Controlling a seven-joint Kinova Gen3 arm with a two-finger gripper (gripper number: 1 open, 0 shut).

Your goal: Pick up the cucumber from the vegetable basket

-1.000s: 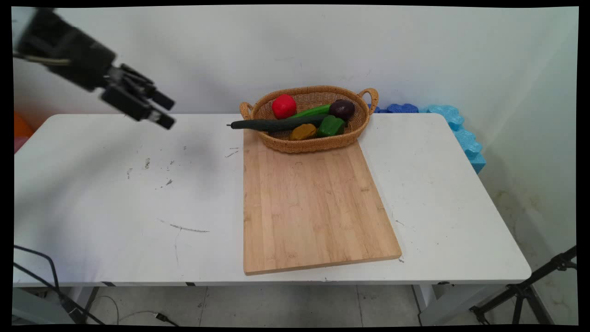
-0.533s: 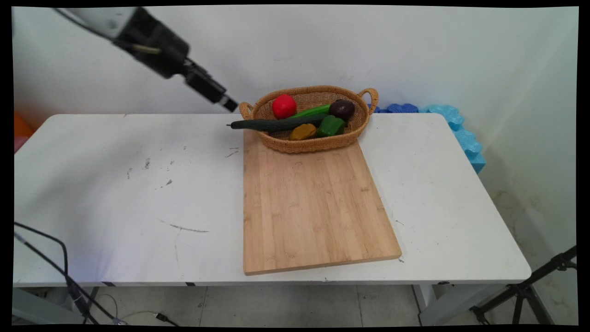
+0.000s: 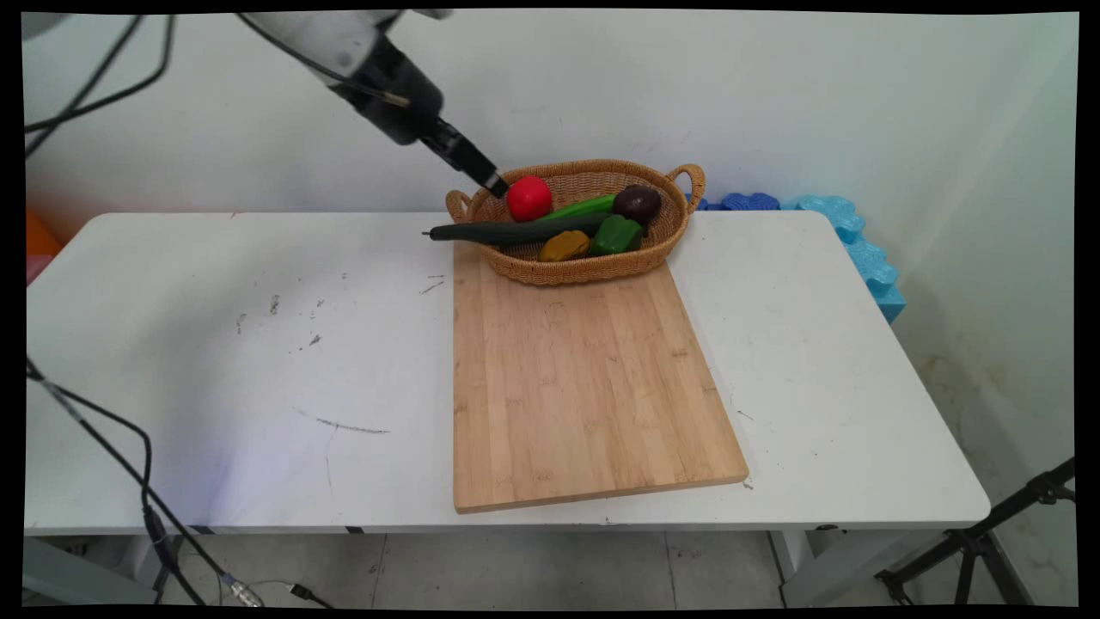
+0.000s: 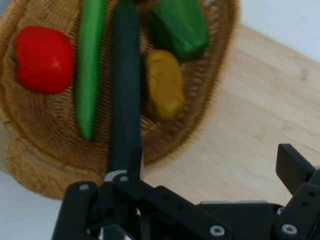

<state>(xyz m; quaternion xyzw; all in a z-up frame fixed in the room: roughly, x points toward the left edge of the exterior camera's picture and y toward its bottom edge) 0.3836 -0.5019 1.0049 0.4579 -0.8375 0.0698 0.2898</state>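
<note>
We see the jaws spread wide and empty. The gripper (image 3: 497,183) hangs at the basket's (image 3: 593,268) ten o'clock rim, just beside the red pepper (image 3: 528,198) and above the dark cucumber (image 3: 516,231), which juts out toward nine o'clock. A second ago the gripper hung far out at nine o'clock over the table (image 3: 215,361).

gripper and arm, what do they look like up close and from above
The arm is white and rounded with a black wrist section, and thin black cables hang from it. The gripper is matte black: a bolted linkage with silver pins and two blocky fingers.
</note>
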